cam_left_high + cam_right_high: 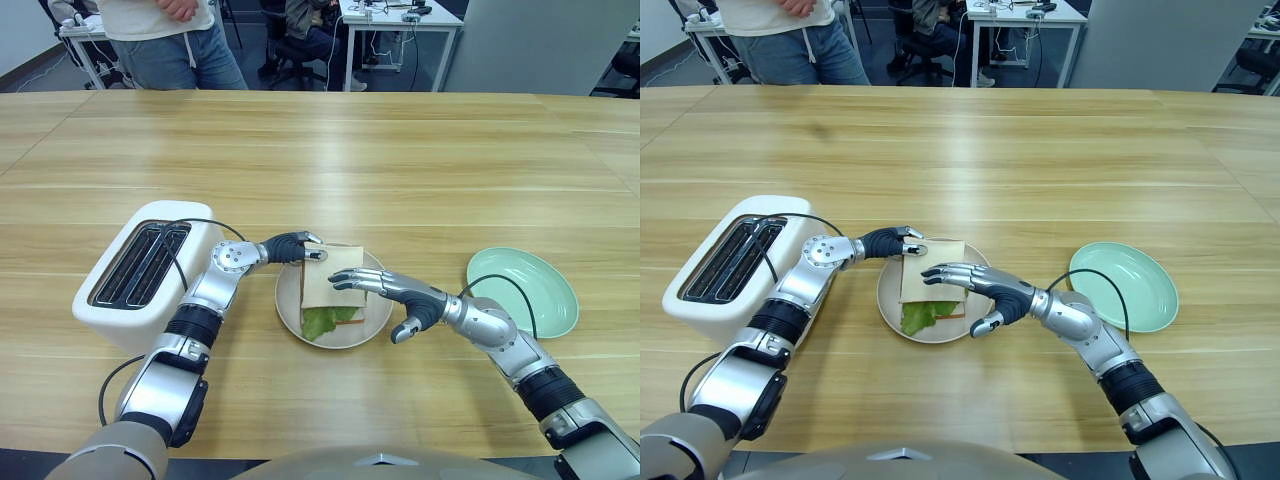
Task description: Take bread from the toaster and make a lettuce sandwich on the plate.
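Note:
A beige plate [293, 312] lies in front of me on the wooden table. On it sits a sandwich: a slice of bread [330, 278] on top, green lettuce [322, 322] sticking out at its near edge. My left hand [296, 247] rests at the far left corner of the bread, fingers touching it. My right hand [396, 295] hovers over the plate's right side, fingers spread, fingertips above the bread's middle. The white toaster [140, 280] stands at the left, its two slots dark with no bread showing.
A light green plate [523, 290] lies to the right of the sandwich plate, with nothing on it. A black cable runs over each arm. The far half of the table is bare wood. A person stands beyond the far edge.

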Available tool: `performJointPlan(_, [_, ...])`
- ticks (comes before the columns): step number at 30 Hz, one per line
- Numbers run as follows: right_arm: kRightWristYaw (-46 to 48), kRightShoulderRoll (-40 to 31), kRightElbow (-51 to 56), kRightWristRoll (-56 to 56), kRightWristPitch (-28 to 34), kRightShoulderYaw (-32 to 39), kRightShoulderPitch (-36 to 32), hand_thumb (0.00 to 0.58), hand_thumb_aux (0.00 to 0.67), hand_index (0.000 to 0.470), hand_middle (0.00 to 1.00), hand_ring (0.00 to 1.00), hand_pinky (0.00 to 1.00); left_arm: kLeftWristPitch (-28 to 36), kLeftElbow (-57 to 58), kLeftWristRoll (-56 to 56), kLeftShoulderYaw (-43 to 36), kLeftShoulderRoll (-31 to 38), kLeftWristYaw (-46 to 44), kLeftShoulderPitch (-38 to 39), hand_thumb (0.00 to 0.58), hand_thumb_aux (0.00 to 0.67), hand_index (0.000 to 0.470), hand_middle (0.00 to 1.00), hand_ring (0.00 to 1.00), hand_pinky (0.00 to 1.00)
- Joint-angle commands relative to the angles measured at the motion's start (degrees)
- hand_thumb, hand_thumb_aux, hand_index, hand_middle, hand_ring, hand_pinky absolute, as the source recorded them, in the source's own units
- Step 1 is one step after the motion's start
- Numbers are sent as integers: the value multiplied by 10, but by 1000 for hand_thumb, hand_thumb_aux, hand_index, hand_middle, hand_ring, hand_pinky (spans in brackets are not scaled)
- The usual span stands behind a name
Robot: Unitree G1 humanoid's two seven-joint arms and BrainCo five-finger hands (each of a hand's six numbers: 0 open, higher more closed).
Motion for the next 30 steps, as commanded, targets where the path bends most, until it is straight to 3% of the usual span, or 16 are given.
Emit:
performJointPlan(1, [3,2,44,-44,-4,0,-21,0,0,0,0,0,0,7,-3,3,2,1,7,10,576,617,424,1000,1000,1000])
performJointPlan(13, [-48,11,125,-137,-32,-3,-72,0,0,0,0,0,0,10,-11,4,-3,-3,9,16,577,620,426,1000,1000,1000])
performJointPlan(24, [-42,30,111,-144,-38,15,-79,0,0,0,0,0,0,6,-5,17,-11,-4,10,18,576,612,420,1000,1000,1000])
performJointPlan(30, [-26,28,152,-159,-27,35,-86,0,0,0,0,0,0,2,-1,25,-18,-3,8,17,559,544,373,1000,1000,1000])
